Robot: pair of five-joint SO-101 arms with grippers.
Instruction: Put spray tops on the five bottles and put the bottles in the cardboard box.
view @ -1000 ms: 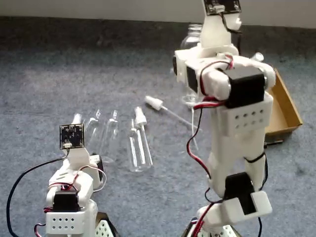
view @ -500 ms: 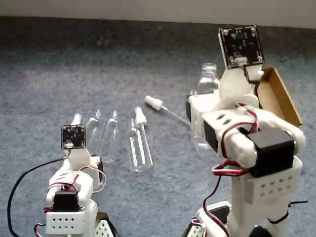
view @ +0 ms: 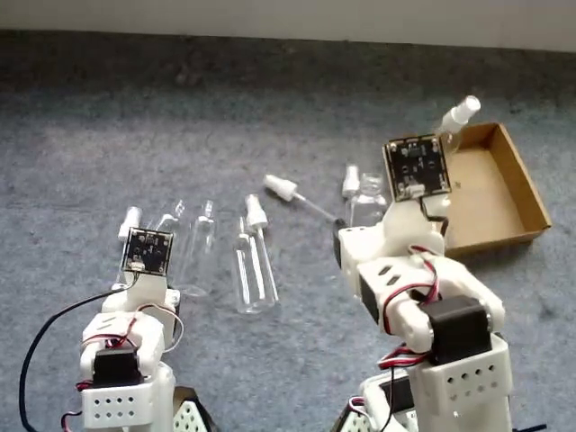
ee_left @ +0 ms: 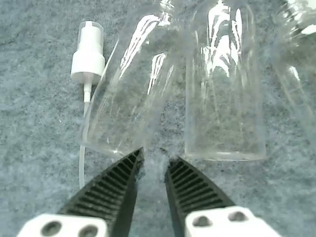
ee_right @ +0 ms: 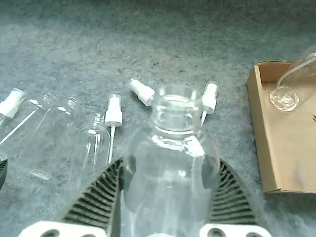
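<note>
1. Right arm (view: 423, 297) has dropped a lot in the last second. It was stretched up high with the round bottle (view: 369, 205) in the air, and now it's folded low with that bottle still well above the tabletop (view: 108, 117). The left arm (view: 121, 360) only twisted a touch.
2. That tabletop is a grey, carpet-like surface with everything spread across it.
3. The cardboard box (view: 533, 205) sits open to the right of the right arm. One capped bottle (view: 450, 139) leans in its far corner, spray head poking up over the rim.
4. The right end effector (ee_right: 170, 165) is partly open around the round bottle and clamped on both sides of its belly. The bottle stands upright with its neck open and no top on. Its base doesn't touch down.
5. The left end effector (ee_left: 154, 157) is open just a crack with nothing between the jaws. It's low, pointing at the gap between the bases of two of the slim bottles.
6. Three slim bottles (view: 252, 270) lie side by side in front of the left arm, all uncapped.
7. Four loose tops:
   - A spray top (view: 132, 218) lies by the leftmost slim bottle.
   - Another spray top (view: 256, 213) lies by the neck of the rightmost one.
   - A third spray top (view: 281, 187) with a long tube is between the two arms.
   - The last spray top (view: 351, 180) is just beside the round bottle.
</note>
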